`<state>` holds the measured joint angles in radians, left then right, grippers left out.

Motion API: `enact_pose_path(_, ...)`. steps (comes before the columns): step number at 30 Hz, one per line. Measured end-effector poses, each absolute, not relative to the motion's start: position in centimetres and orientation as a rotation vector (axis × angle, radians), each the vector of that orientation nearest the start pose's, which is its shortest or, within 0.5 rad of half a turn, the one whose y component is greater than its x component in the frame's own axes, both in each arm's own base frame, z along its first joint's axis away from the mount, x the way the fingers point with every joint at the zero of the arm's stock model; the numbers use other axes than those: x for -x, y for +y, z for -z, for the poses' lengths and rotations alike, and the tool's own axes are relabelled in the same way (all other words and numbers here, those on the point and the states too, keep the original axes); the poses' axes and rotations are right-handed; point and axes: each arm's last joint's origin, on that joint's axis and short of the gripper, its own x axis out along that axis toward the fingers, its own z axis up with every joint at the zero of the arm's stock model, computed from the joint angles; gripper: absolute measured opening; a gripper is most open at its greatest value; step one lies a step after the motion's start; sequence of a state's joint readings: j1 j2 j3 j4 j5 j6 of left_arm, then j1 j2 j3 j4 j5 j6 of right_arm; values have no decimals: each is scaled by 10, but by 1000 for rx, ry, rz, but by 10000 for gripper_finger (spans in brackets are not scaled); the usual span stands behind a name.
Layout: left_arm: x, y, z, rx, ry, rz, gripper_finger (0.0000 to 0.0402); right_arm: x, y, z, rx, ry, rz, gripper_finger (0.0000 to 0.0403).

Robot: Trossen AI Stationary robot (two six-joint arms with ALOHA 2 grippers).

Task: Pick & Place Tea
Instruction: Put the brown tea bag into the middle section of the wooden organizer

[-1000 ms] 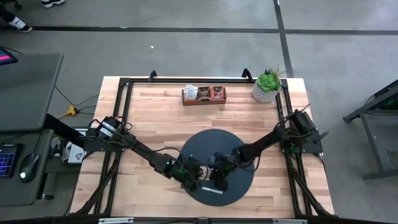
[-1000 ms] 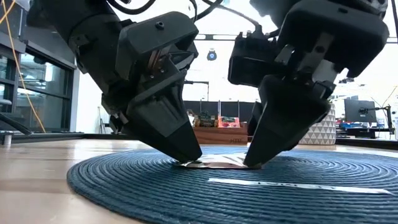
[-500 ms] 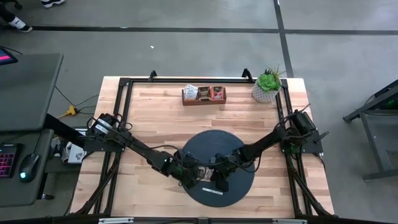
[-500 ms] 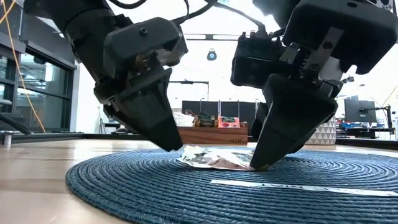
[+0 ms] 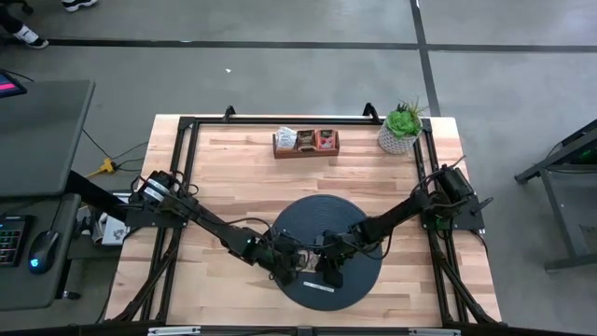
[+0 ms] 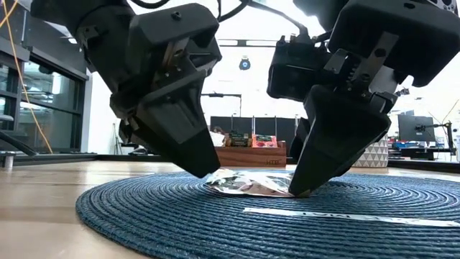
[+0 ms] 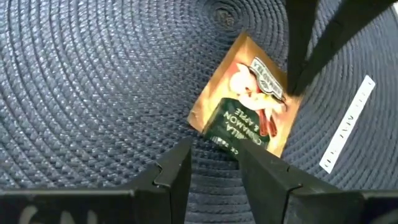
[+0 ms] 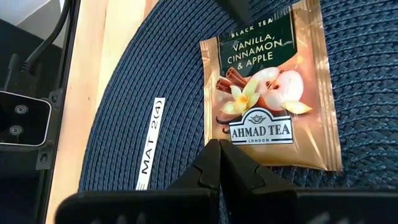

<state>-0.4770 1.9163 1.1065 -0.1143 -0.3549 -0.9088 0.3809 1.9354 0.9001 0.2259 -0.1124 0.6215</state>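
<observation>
Lying flat on the dark blue woven mat (image 5: pixel 325 250) is one tea sachet (image 8: pixel 270 87), brown-gold and dark green, between the two grippers. Right wrist view reads its label: black tea, vanilla, cinnamon and apple, brand name under a picture of apple and cinnamon sticks. The high view cannot show that; there the sachet is only a small pale patch under the arms.

Left gripper (image 6: pixel 210 169) is raised just above one edge of the sachet, fingers (image 7: pixel 175 169) spread a little, with a gap showing in the left wrist view; nothing is pinched between them. Right gripper (image 6: pixel 297 188) has its fingers pressed together, tips (image 8: pixel 219 165) at the opposite edge of the sachet. Low view shows only the right tip down on the mat and the sachet edge near the left gripper slightly lifted.

A thin white strip (image 8: pixel 149 144) with printed text lies on the mat beside the sachet, apart from it.

The high view shows the back of the table: a wooden tray (image 5: pixel 306 143) with more sachets standing in it and a potted plant (image 5: pixel 402 129) near the far right corner. Low view catches the tray far behind the grippers.
</observation>
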Motion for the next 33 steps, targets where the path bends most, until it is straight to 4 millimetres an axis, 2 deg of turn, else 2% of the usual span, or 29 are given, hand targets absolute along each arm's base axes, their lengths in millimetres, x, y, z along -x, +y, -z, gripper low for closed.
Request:
enact_pose_path(9, -347, -153, -140, 539, 844, -265, 131, -331, 136, -101, -464, 915, -192, 0)
enact_pose_path(18, -357, -138, -141, 637, 892, -182, 131, -332, 135, -101, -450, 903, -174, 0)
enact_pose_path(28, -361, -132, -143, 661, 874, -168, 131, -332, 134, -101, -432, 887, -160, 0)
enact_pose_path(33, -361, -132, -142, 664, 879, -162, 93, -333, 134, -102, -428, 875, -148, 0)
